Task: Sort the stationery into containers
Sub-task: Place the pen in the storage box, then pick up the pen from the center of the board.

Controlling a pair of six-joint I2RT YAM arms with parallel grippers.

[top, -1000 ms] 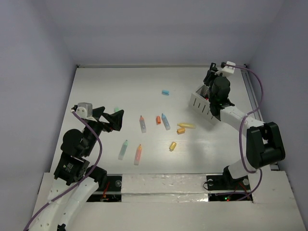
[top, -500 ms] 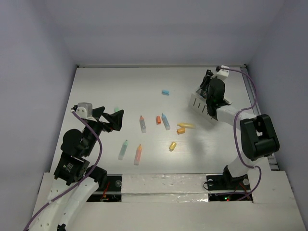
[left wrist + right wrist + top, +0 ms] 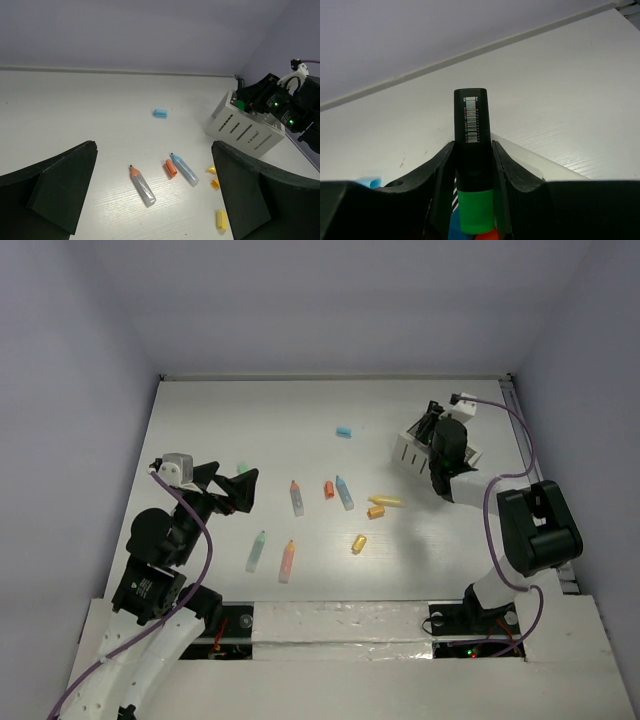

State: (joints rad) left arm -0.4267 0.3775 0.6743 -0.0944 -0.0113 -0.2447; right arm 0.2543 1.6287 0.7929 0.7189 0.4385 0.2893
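- The right end effector (image 3: 473, 152) is pinching a green highlighter (image 3: 471, 115) by its black body. It holds it roughly upright over the white box (image 3: 408, 453) at the right of the top view.
- If the fingers let go while the highlighter is over a divider or the rim, it could catch there. It might then lean out or drop onto the tabletop (image 3: 250, 420).
- The box looks light. A downward push or a brush from the arm could slide or tip it.
- Something blue and something orange show just under the highlighter's green part. A drop here may mix colours, if sorting goes by colour.
- The left end effector (image 3: 230, 486) is spread wide and holds nothing, at the left of the top view. It is well apart from the box.
- The loose pieces in mid-frame include a light blue cap (image 3: 344, 431) and a yellow marker (image 3: 386, 501).
- The right arm covers the box's compartments from above, so I cannot tell which one lies beneath the highlighter.
- The highlighter's lower end is in full view just above the bottom of the right wrist view.
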